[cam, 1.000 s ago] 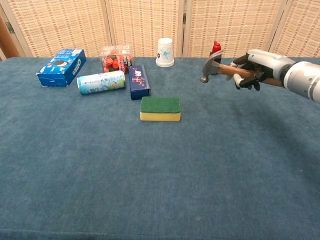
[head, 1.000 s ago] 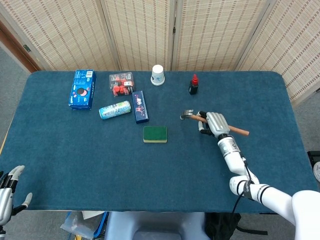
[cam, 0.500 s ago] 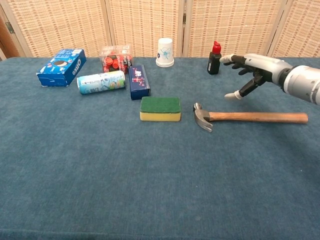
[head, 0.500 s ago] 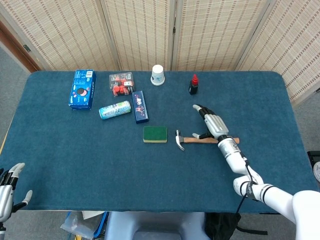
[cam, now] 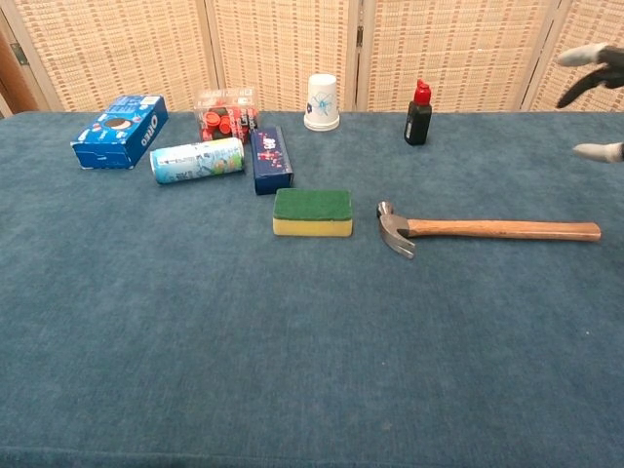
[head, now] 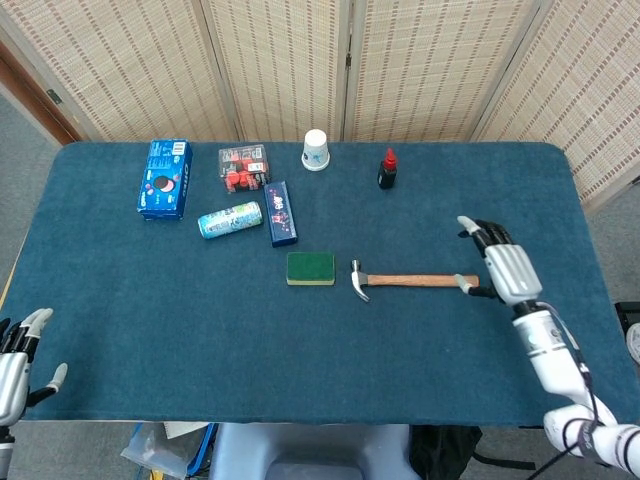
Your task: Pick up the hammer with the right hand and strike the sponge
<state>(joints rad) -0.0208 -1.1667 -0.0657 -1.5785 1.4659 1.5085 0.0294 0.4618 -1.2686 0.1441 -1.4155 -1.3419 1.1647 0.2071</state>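
Robot hand (head: 497,268) withdrawn, empty, spread.

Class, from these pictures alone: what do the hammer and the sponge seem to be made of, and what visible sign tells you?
Hammer: handle looks like wood, orange-brown and smooth; head looks like metal, grey with a dull shine.
Sponge: probably soft yellow foam under a rough green scouring layer, judging by its two colour bands.

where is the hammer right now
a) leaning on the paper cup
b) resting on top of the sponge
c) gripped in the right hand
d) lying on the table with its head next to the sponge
d: the hammer lies flat on the table, its head just right of the sponge, while the right hand is open and holds nothing.
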